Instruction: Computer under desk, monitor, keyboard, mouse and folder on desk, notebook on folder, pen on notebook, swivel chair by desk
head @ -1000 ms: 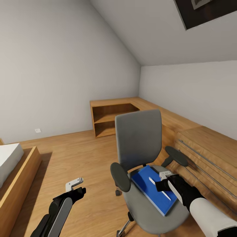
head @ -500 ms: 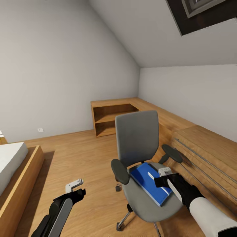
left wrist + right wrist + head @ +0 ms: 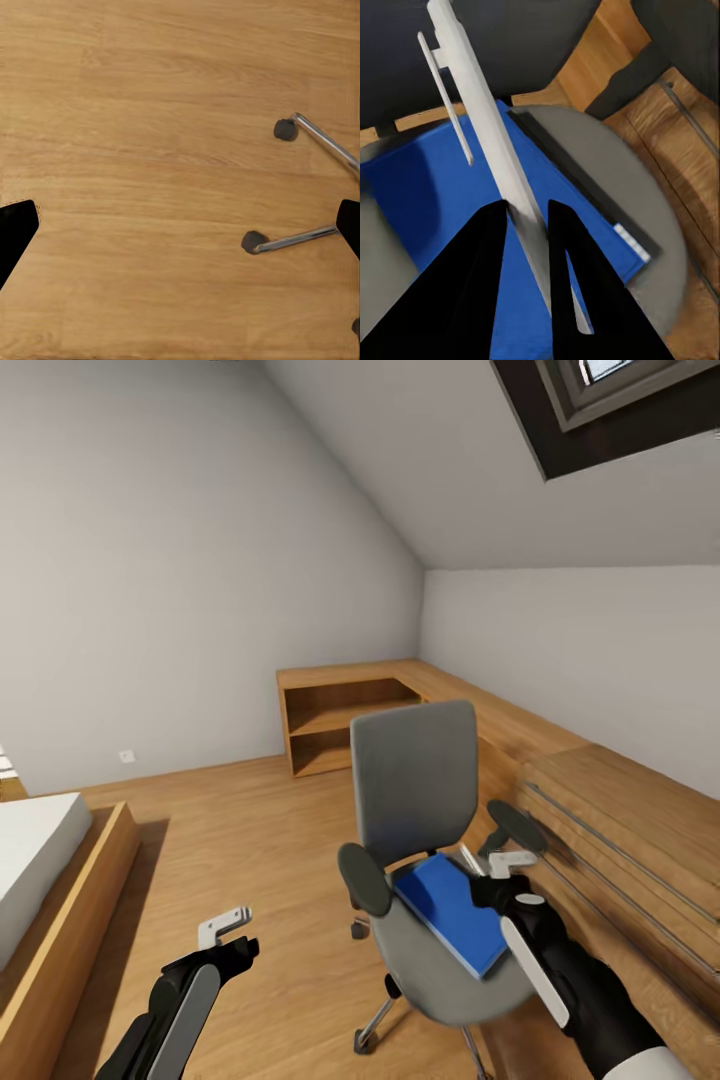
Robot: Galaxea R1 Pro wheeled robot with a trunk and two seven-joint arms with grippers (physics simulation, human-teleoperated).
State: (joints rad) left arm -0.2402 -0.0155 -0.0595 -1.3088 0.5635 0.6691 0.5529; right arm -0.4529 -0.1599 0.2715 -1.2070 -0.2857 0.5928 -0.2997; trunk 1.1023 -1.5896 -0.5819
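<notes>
Right pincer (image 3: 497, 867) clamped on pen (image 3: 491, 142), now lifted off blue folder (image 3: 450, 913) | folder on swivel chair (image 3: 420, 800), lower centre | left pincer (image 3: 228, 928) spread, empty | pen freed for stacking later

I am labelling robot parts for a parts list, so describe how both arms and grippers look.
The left arm has a grey panel on a black body, ending in the left gripper with black jaws beside a pale grey bracket. The right arm is black with a white strip, ending in the right gripper, also with black jaws. In the wrist views the jaws look black.
</notes>
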